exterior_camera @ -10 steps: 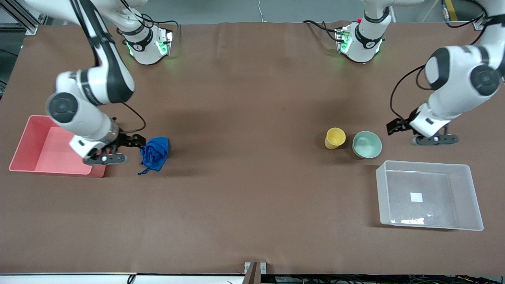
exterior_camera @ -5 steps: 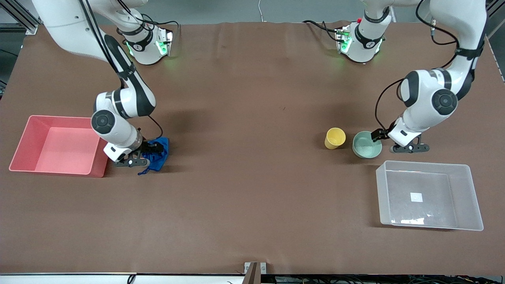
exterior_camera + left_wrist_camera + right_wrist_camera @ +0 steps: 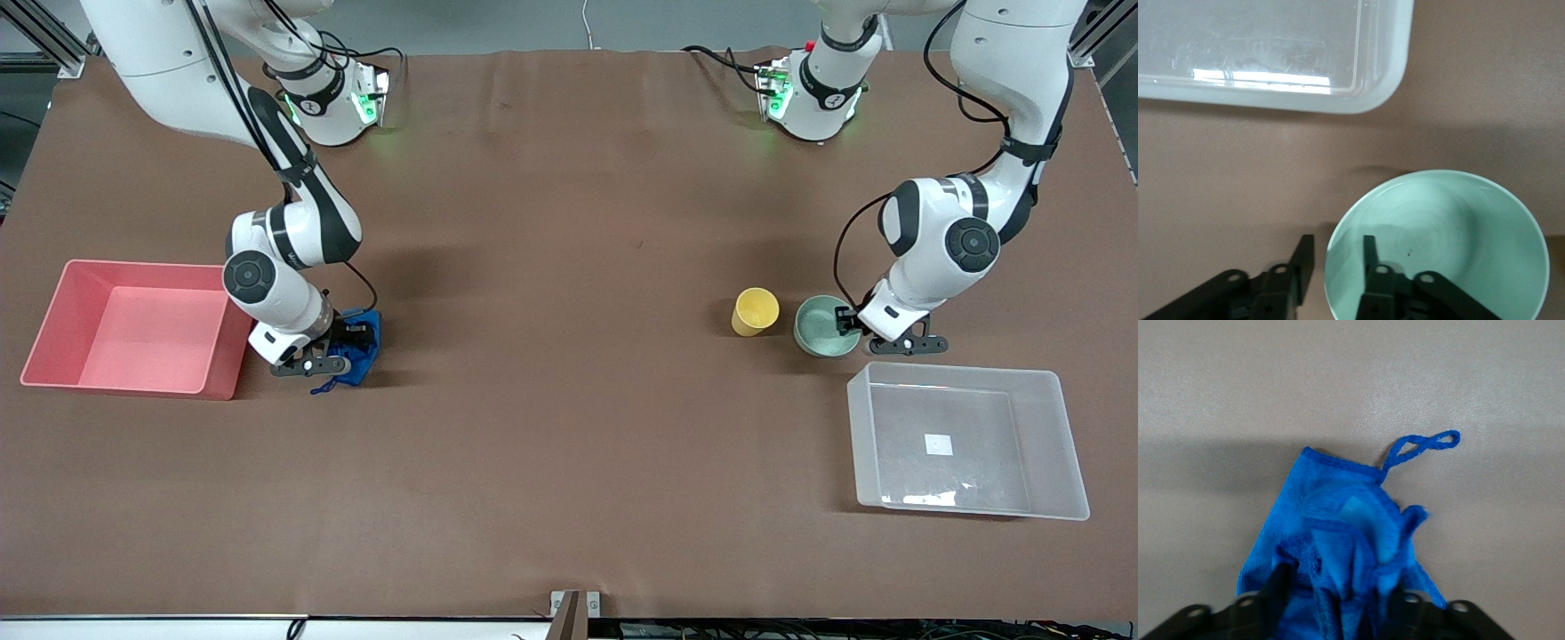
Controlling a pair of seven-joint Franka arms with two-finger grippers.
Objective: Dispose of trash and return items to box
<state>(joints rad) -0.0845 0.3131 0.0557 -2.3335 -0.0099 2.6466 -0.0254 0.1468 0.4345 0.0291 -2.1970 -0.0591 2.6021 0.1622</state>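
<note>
Mint-green bowl (image 3: 1436,247) rim sits between left gripper (image 3: 1338,257) fingers, lower right of frame, beside yellow cup (image 3: 755,311) and clear box (image 3: 966,440); right gripper (image 3: 1338,587) pinching blue cloth (image 3: 1338,540) on counter (image 3: 569,427), beside pink bin (image 3: 53,329)

The right gripper (image 3: 342,342) covers much of the blue cloth (image 3: 362,356), the left wrist view cuts off the mint-green bowl (image 3: 1451,247) and the clear bin (image 3: 1271,53), and the right gripper's fingertips are hard to make out.
</note>
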